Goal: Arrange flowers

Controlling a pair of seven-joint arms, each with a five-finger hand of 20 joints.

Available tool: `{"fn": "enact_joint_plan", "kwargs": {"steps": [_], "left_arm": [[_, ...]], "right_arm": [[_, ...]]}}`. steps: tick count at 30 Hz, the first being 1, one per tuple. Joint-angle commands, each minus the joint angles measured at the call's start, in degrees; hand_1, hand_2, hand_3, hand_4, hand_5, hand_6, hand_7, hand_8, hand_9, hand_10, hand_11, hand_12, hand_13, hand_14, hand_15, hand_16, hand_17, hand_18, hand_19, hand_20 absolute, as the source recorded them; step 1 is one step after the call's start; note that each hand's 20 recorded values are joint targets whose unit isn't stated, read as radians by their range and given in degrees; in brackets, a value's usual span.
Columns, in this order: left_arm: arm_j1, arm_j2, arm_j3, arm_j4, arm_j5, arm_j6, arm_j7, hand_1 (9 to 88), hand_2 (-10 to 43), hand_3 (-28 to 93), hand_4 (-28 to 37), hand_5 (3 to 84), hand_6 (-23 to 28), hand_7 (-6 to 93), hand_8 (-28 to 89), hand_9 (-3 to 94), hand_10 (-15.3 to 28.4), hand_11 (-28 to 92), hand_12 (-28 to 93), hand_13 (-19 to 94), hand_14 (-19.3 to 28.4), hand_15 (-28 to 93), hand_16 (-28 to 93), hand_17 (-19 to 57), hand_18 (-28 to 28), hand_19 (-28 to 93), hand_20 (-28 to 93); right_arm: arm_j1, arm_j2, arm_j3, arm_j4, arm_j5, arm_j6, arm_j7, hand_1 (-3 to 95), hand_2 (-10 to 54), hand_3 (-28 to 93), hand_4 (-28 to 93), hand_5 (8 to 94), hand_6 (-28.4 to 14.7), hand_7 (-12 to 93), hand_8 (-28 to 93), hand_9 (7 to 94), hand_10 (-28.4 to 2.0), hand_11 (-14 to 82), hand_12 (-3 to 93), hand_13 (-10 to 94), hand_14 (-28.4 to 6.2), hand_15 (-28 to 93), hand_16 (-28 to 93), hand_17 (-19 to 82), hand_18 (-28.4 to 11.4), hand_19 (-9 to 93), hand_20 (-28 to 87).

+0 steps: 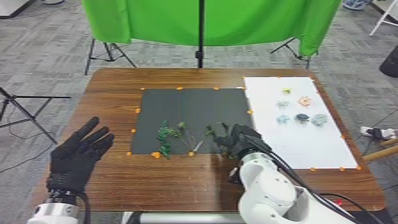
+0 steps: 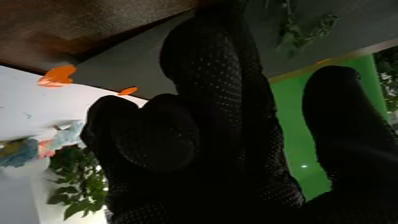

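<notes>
The right hand (image 1: 238, 140) is over the near right corner of the dark mat (image 1: 191, 107) on the brown tabletop (image 1: 114, 95). In the right wrist view, its thumb sticks out well apart from the fingers (image 2: 202, 62), with a big gap between. One finger is long and straight, and others bend over softly. Nothing is pinched in the gap. A thin green sprig (image 1: 210, 131) lies just beside this hand in the head view, and I cannot tell if they touch.

The left hand (image 1: 80, 154) is near the left side of the mat. Its fingers are long and spread, and it holds nothing.

On the mat, a leafy green stem (image 1: 163, 140) lies near the left edge. Its end pokes past the near edge. Between it and the right hand is a small bunch of thin stems (image 1: 184, 134). They cross, so I cannot tell how many there are.

The white sheet (image 1: 306, 150) is on the right and has small flower heads on it: a yellow one (image 1: 287, 91), a peach one (image 1: 305, 101), a dark blue one (image 1: 302, 117) and some pale ones (image 1: 320, 119).

The black glove hides part of the mat, and the glove and mat are both dark, so the hand's edge is hard to see. In the right wrist view, the flowers by the glove are blurry and partly covered. The white arm (image 1: 271, 187) is cut off at the bottom of the head view.
</notes>
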Motion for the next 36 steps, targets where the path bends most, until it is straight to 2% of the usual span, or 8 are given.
{"fn": "enact_joint_plan", "kwargs": {"steps": [1,3,12,18,22,30,31,36], "left_arm": [[0.7,-0.27,0.02,0.05,-0.03,0.44,-0.15,22.8,5.7,82,-24.7,38.3,9.6,10.9,-9,35.6,21.0,22,10,23,28.4,50,-9,-11.1,27.2,56,2],[0.5,-0.75,-0.11,0.14,0.30,0.18,-0.72,22.8,5.7,82,-24.6,38.3,9.6,10.9,-9,35.6,21.0,22,10,23,28.4,50,-9,-11.1,27.2,56,2],[-0.4,-0.37,0.25,0.74,0.15,-0.27,-0.31,22.8,5.7,82,-24.6,38.4,9.6,10.8,-9,35.6,21.0,22,10,23,28.4,50,-9,-11.1,27.2,56,2],[-0.8,0.83,-0.41,1.20,-0.25,-0.59,0.46,22.4,5.7,82,-25.1,38.3,9.6,10.7,-9,35.5,21.0,22,10,23,28.4,50,-9,-11.1,27.2,56,1],[-0.3,1.88,-0.72,1.00,-0.88,0.14,1.89,21.9,5.7,82,-26.0,37.9,9.2,10.9,-9,35.4,20.9,22,10,23,28.4,50,-9,-11.1,27.2,56,1],[-0.1,0.81,-1.41,1.21,-0.63,-0.22,1.18,21.7,5.6,82,-26.5,37.8,9.2,10.8,-9,35.4,20.9,22,10,23,28.4,50,-9,-11.1,27.2,56,1],[-0.3,0.33,-1.61,1.36,-0.36,-0.53,0.40,21.7,5.6,82,-26.4,37.8,9.2,10.8,-9,35.4,20.9,22,10,23,28.4,50,-9,-11.1,27.2,56,1],[-0.4,0.00,-1.57,1.36,-0.25,-0.58,-0.24,21.7,5.4,82,-26.3,37.7,9.1,10.8,-9,35.4,20.9,22,10,23,28.4,49,-9,-11.1,27.3,56,1]], "right_arm": [[-0.4,1.5,0.2,1.0,-4.3,0.5,2.6,25.7,9.3,69,-23,88.4,-4.0,14,-12,93.6,-13.7,40.8,20.8,85,-10.9,73,20,51,-26.4,93,45],[-0.6,2.2,1.3,0.7,-4.3,0.7,2.6,25.5,9.2,69,-23,89.3,-4.0,15,-12,93.7,-13.6,41.2,20.7,85,-10.8,73,20,52,-26.4,93,45],[0.5,7.5,7.2,0.9,-5.4,8.7,1.5,25.3,8.1,70,-23,92.0,-3.5,17,-11,93.7,-13.2,42.9,19.2,87,-10.4,72,21,53,-26.2,93,45],[2.7,13.0,8.0,5.0,-4.1,13.1,-1.2,29.7,2.8,75,-24,72.1,-5.1,15,-11,80.0,-15.6,38.9,18.9,73,-12.3,70,17,40,-24.0,93,23],[3.4,16.0,7.0,8.0,-6.0,14.0,-3.2,31.4,-0.8,77,-25,64.4,-4.3,15,-12,72.7,-16.2,41.6,18.2,67,-13.1,71,15,34,-23.3,91,18],[5.7,17.0,3.9,12.0,-2.6,9.9,-5.4,33.1,-5.8,78,-27,56.3,-2.3,15,-13,66.7,-16.3,43.3,17.4,64,-12.2,72,14,31,-22.8,91,17],[5.9,16.6,3.7,12.5,-2.6,9.3,-5.7,33.1,-6.2,78,-27,55.8,-2.2,15,-13,66.3,-16.2,43.3,17.3,64,-12.2,72,14,31,-22.8,91,17],[8.1,16.2,0.0,13.8,-4.2,10.8,-6.6,35.2,-8.5,79,-27,54.8,-1.2,16,-13,66.0,-15.9,43.0,16.5,64,-11.9,72,13,30,-22.6,89,18]]}}
